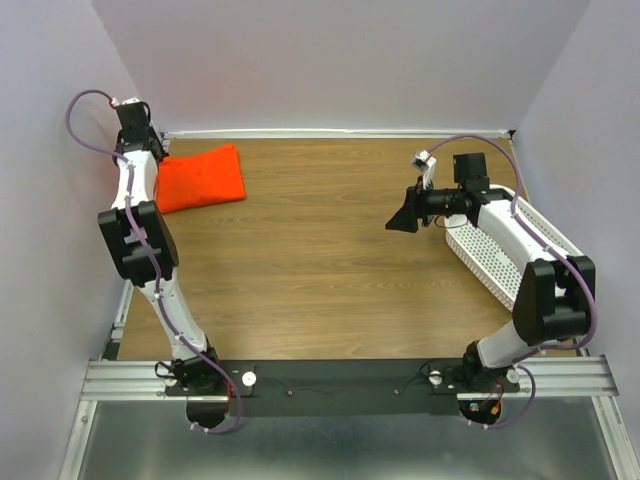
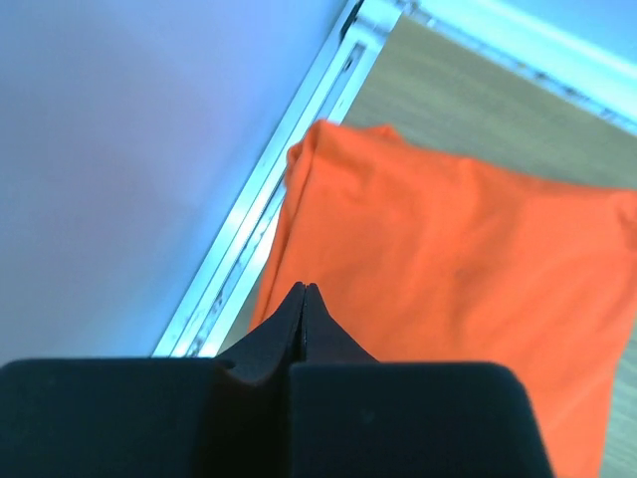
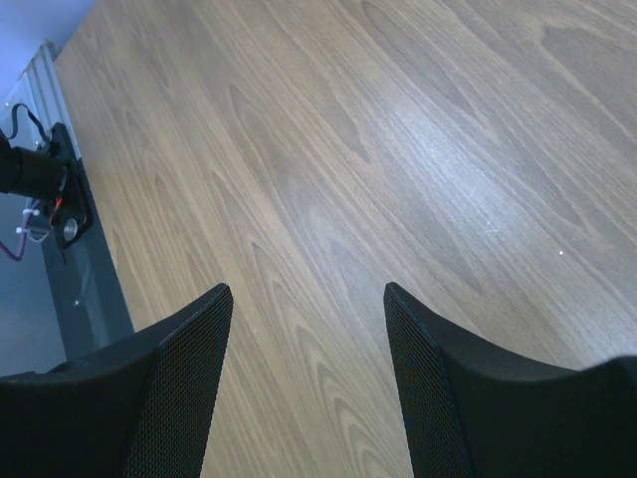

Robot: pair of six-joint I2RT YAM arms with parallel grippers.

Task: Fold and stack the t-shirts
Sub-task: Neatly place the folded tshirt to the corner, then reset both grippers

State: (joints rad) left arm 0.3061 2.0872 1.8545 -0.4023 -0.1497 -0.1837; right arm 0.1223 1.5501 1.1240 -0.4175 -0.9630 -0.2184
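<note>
Pale lilac walls close in a table of brown wood-grain laminate, with long streaky figure and a faint sheen in the right wrist view. A ribbed aluminium rail runs along the near edge.

One t-shirt is visible. It is bright orange, plain matte cloth, folded into a rough rectangle with soft rounded edges and a slightly puffed top. It lies flat in the far left corner of the table, its left edge just beside the wall frame.

Left gripper: the black fingers are pressed together into a single wedge-shaped point, with no cloth seen between them. In the wrist view the point sits over the shirt's near-left edge. I cannot tell whether it touches the cloth.

Right gripper: the fingers are spread wide and hold nothing. The fingers are black, with a fine mesh-like texture on their inner faces. It hangs over bare wood, right of centre.

A white perforated plastic basket with an oblong rim lies at the right edge, partly under the right arm.
</note>
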